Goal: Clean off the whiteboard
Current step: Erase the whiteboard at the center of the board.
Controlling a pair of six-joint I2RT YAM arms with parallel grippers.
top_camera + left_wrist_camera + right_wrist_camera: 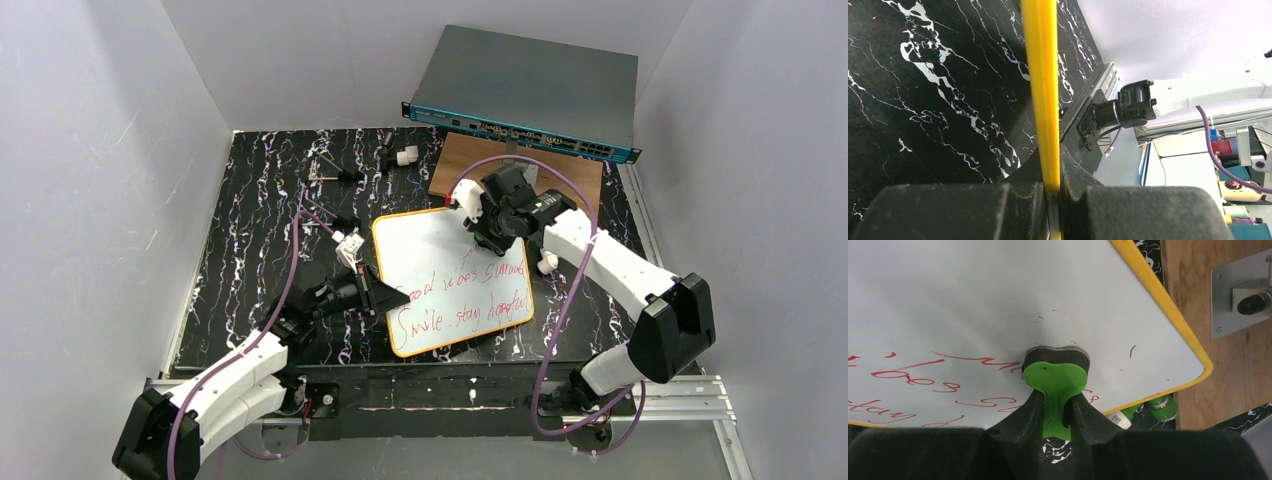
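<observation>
The whiteboard [445, 262] is held up above the middle of the black marbled table, white with a yellow frame, and red handwriting fills its lower half. My left gripper [376, 296] is shut on its left edge; in the left wrist view the yellow frame [1040, 75] runs up from between the jaws of the left gripper [1053, 192]. My right gripper [482, 224] is over the board's upper right part. It is shut on the stem of a green eraser [1055, 372], whose dark pad presses on the whiteboard [973, 295] just above the top line of writing.
A brown wooden board [565, 170] with a metal bracket [1243, 295] lies behind the whiteboard's right corner. A blue-grey network switch [530, 95] stands at the back. Green-capped markers [1163, 407] lie beside the whiteboard's right edge. Small white parts [405, 156] sit at the back left.
</observation>
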